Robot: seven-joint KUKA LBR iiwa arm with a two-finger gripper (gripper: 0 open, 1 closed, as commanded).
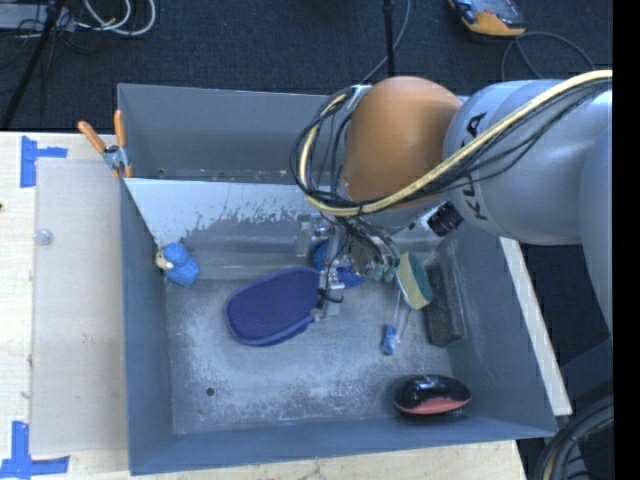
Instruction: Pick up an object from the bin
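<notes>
My gripper (328, 290) reaches down under the orange dome in the middle of the bin, its fingertips at the right end of a flat dark blue oval pad (268, 308). A small bright blue piece (333, 261) sits right by the fingers. A thin clear pen with a blue tip (391, 333) lies just right of the gripper on the bin floor. Whether anything is between the fingers is hidden.
A small blue and yellow toy (178, 264) lies by the left wall. A black and red oval object (431, 395) rests near the front right corner. A green and yellow sponge (413, 280) and a black bar (442, 308) lie by the right wall under the arm.
</notes>
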